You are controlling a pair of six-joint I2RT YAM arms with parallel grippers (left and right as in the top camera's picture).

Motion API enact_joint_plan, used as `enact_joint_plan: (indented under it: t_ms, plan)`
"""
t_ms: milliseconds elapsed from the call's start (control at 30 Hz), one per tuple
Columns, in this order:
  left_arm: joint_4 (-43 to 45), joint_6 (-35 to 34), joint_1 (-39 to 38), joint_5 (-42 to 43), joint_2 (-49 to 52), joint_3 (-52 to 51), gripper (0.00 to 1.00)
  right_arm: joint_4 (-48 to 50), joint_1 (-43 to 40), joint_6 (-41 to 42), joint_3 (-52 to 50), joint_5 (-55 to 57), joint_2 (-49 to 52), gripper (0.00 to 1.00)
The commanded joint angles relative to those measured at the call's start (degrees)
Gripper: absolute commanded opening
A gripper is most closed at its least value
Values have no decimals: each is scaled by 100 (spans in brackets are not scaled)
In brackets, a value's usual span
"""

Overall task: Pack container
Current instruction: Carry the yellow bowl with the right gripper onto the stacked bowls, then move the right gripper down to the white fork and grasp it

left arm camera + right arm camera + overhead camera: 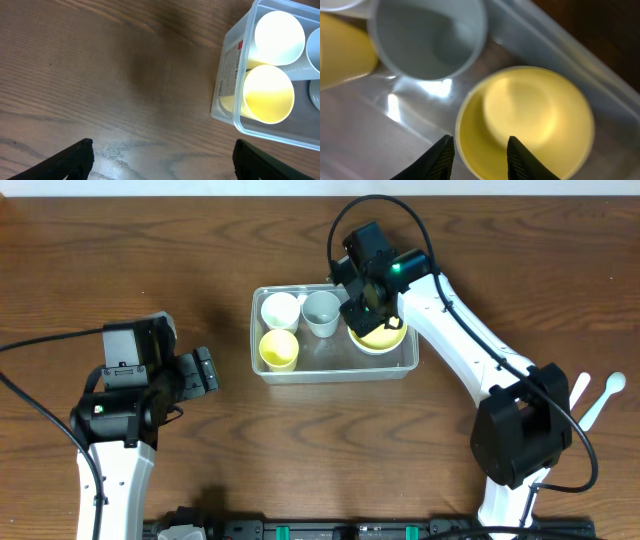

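The clear plastic container (335, 373) stands mid-table and holds a white cup (279, 310), a pale grey cup (321, 311), a yellow cup (279, 349) and a yellow bowl (385, 338). My right gripper (362, 305) hangs above the container. In the right wrist view its fingers (479, 155) are apart and above the rim of the yellow bowl (530, 115), next to the grey cup (427, 35). My left gripper (205, 370) is open and empty over bare table left of the container (227, 70). Its fingers (162, 160) are wide apart.
Two white utensils (600, 395) lie at the far right of the table beside the right arm's base. The left wrist view shows the yellow cup (267, 95) and white cup (279, 31) through the container's end wall.
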Motion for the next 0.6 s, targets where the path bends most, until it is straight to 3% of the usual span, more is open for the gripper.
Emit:
enact_joint_plan:
  t_ms: [0,133,300,467,567]
  plan:
    - [-13,15,-4,-61,4,-87,89,0,-74,1051,120,1097,-197,38]
    - [-11,15,-2,-61,4,-87,89,15,-444,1902,162,1532,-769,43]
    - [-13,15,-4,-61,4,-87,89,-251,-1681,2857,162,1331,-1694,53]
    - [-7,15,-4,-61,7,-87,89,-940,-3268,2874,155,811,-2052,67]
    - [-9,15,-4,-61,7,-87,89,-1421,-4144,2557,-20,798,-1971,70]
